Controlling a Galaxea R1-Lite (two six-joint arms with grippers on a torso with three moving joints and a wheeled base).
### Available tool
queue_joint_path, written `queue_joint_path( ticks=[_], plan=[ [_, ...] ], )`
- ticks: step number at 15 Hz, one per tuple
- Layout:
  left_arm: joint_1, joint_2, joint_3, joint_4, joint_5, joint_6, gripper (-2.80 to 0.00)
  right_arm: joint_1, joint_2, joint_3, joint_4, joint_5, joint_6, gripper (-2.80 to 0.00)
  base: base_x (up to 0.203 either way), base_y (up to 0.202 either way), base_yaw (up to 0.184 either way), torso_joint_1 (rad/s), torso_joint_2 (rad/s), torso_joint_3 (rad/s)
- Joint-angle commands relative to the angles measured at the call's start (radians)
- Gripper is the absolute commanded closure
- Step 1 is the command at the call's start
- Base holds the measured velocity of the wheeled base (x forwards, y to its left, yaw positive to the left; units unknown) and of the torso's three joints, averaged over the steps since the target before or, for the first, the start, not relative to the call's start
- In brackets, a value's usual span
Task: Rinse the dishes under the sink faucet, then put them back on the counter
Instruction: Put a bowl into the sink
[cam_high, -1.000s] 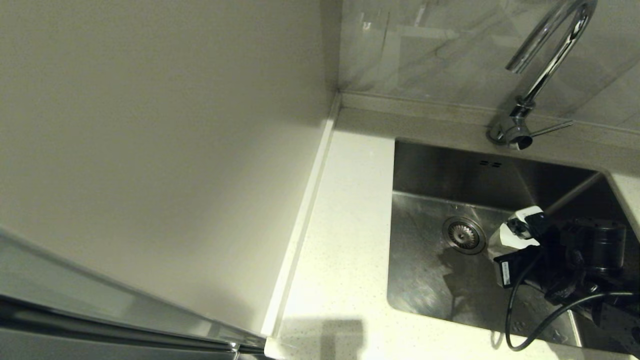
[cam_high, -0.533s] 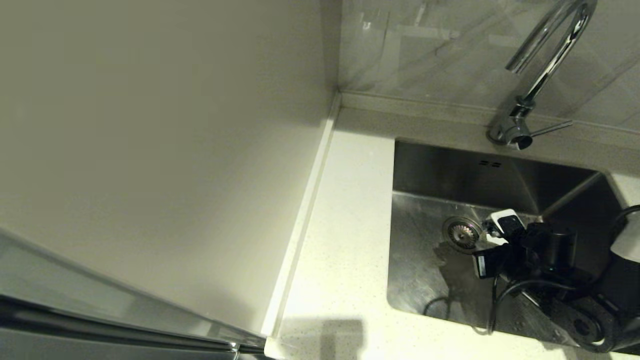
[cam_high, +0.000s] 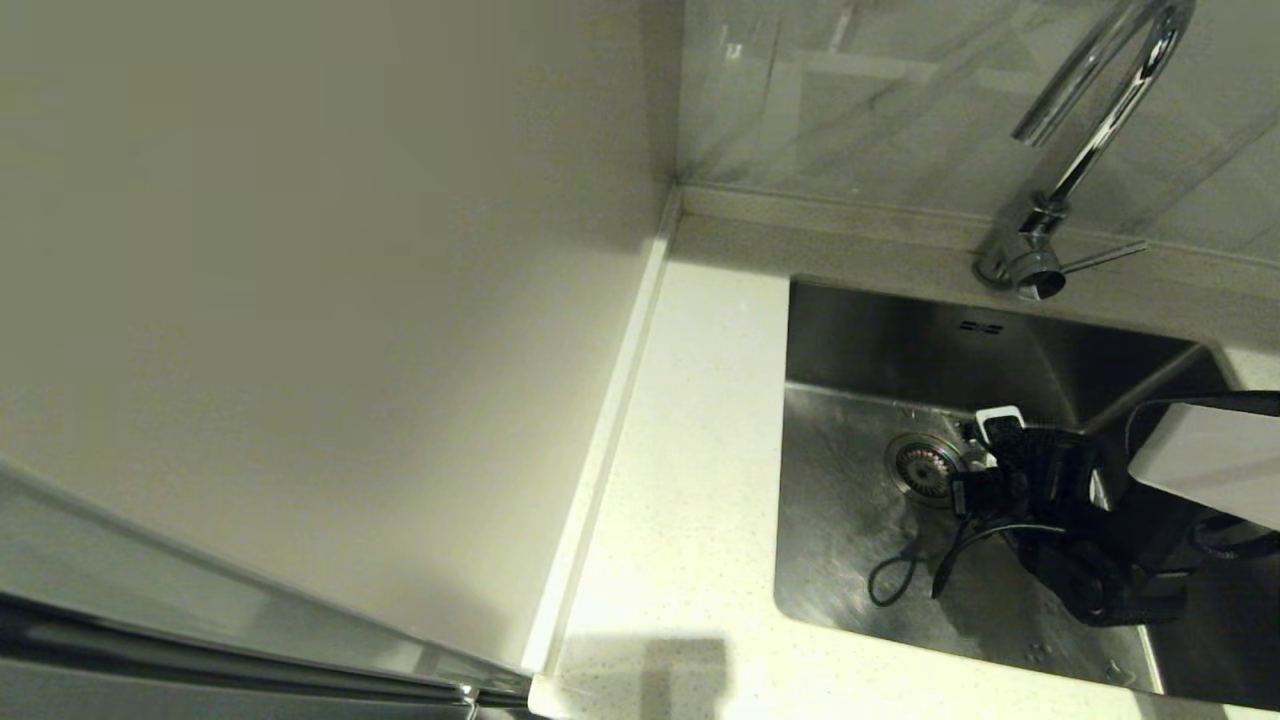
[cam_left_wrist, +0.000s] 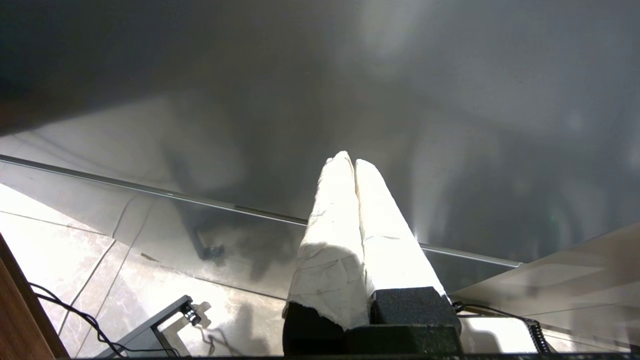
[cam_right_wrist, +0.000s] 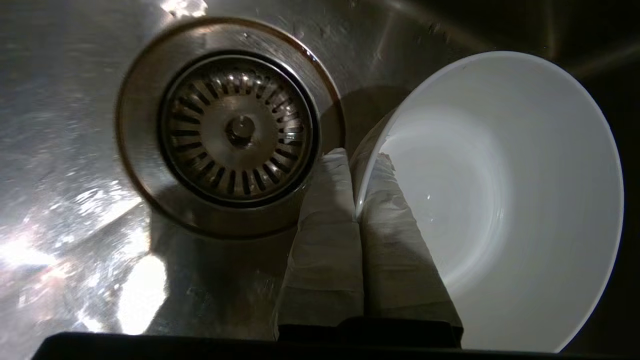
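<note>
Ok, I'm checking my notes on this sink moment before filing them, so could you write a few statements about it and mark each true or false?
1. The right pincer is shut on the rim of a whitish bowl. True.
2. The bowl sits on the counter. False: it is held down inside the sink, beside the drain strainer.
3. Water runs from the faucet. False: no stream is visible.
4. The left pincer holds a bowl. False: it is shut on nothing, away from the sink.
5. The drain strainer is uncovered. True.
</note>
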Motion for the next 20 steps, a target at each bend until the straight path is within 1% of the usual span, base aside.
queue_joint_path(
  ticks=[1,3,6,12,13,15,17,20],
  plan=[
    [0.0,-0.003,0.0,-0.001,0.0,-0.001,0.0,-0.013,0.035,-0.067,0.057,-0.002,0.018,0.0,0.0,0.0,0.0,0.0,0.0,0.0],
    [-0.001,-0.004,0.0,-0.001,0.0,-0.001,0.0,-0.014,0.066,-0.117,0.104,-0.004,0.041,0.0,0.0,0.0,0.0,0.0,0.0,0.0],
    [0.0,-0.003,0.0,-0.001,0.0,-0.001,0.0,-0.024,0.103,-0.167,0.119,-0.009,0.046,0.0,0.0,0.0,0.0,0.0,0.0,0.0],
    [0.0,-0.003,0.0,-0.001,0.0,-0.001,0.0,-0.029,0.139,-0.185,0.127,-0.036,0.044,0.0,0.0,0.0,0.0,0.0,0.0,0.0],
    [0.0,-0.003,0.0,-0.001,0.001,-0.001,0.0,-0.029,0.141,-0.183,0.124,-0.034,0.046,-2.8,0.0,0.0,0.0,0.0,0.0,0.0],
    [0.0,-0.003,0.0,-0.001,0.0,-0.001,0.0,-0.029,0.136,-0.18,0.12,-0.031,0.048,-2.8,0.0,0.0,0.0,0.0,0.0,0.0],
    [0.0,-0.003,0.0,-0.001,0.0,-0.001,0.0,-0.029,0.124,-0.157,0.119,-0.031,0.074,-2.8,0.0,0.0,0.0,0.0,0.0,0.0],
    [0.0,-0.004,0.0,-0.001,0.0,-0.001,0.0,-0.032,0.113,-0.149,0.089,-0.04,0.075,-2.8,0.0,0.0,0.0,0.0,0.0,0.0]
  ],
)
